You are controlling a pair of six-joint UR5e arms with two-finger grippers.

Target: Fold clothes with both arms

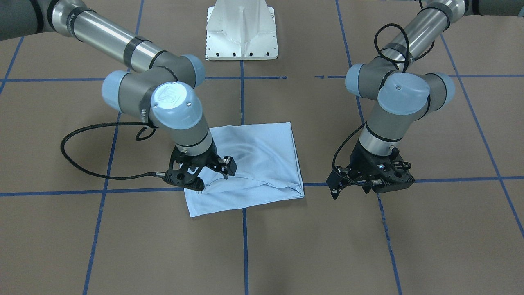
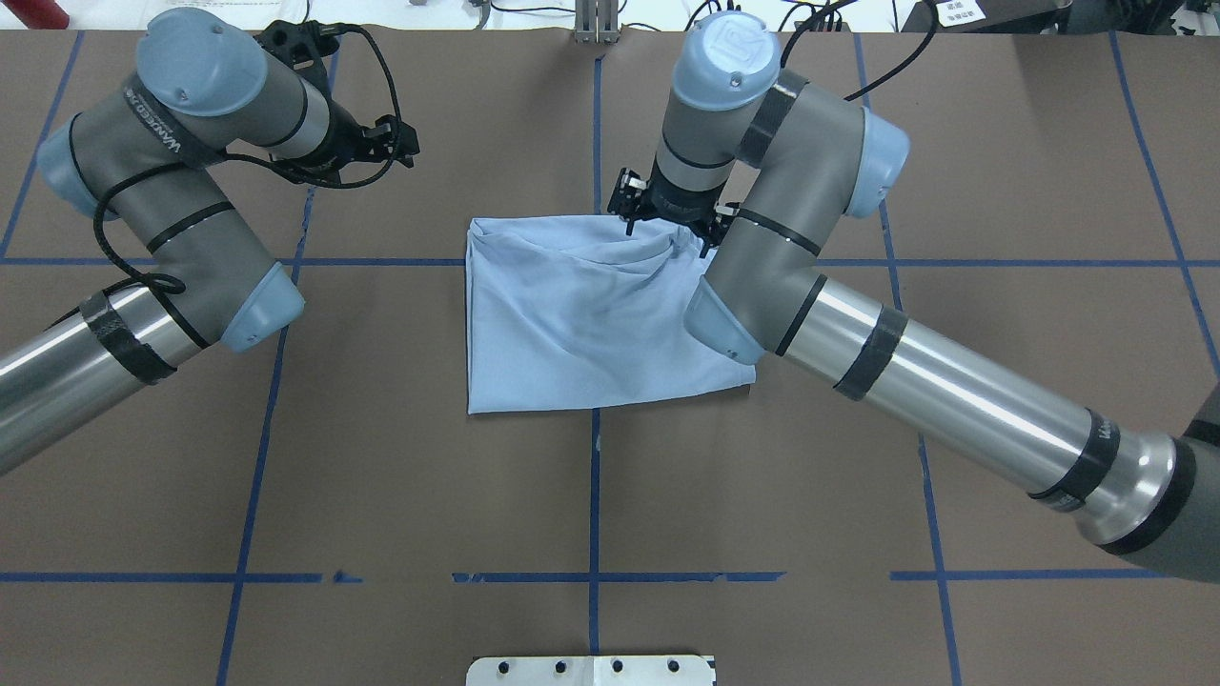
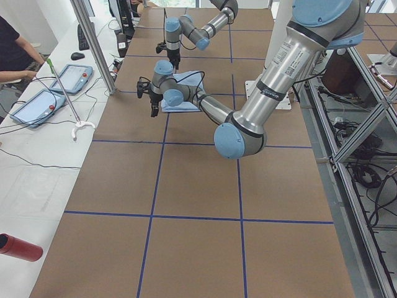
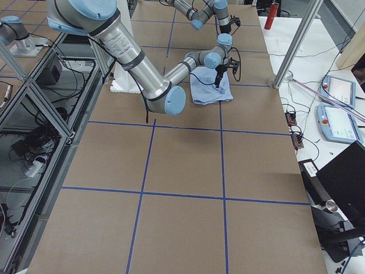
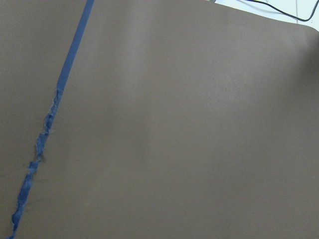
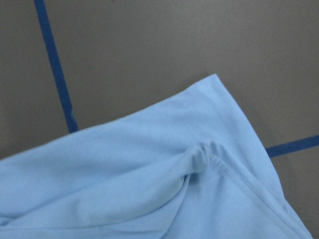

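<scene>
Brown table (image 2: pixel 1001 191) crossed by blue tape lines (image 2: pixel 594 495), with a folded light blue cloth T-shirt (image 2: pixel 581 324) at frame centre.
Overhead: the black two-finger left gripper (image 2: pixel 389 143) hovers upper left, well apart, and its jaws are open. The shirt's long axis runs left-right, neck hidden. The black two-finger right gripper (image 2: pixel 667 224), jaws apart, is nearer, at its upper-right edge.

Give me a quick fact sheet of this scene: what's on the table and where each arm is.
Item: light blue T-shirt, folded roughly rectangular, wrinkled, on brown table
Right end effector: low over the T-shirt's edge farthest from the robot; open
Left end effector: over bare table, apart from the T-shirt; open
Markings: blue tape grid
</scene>
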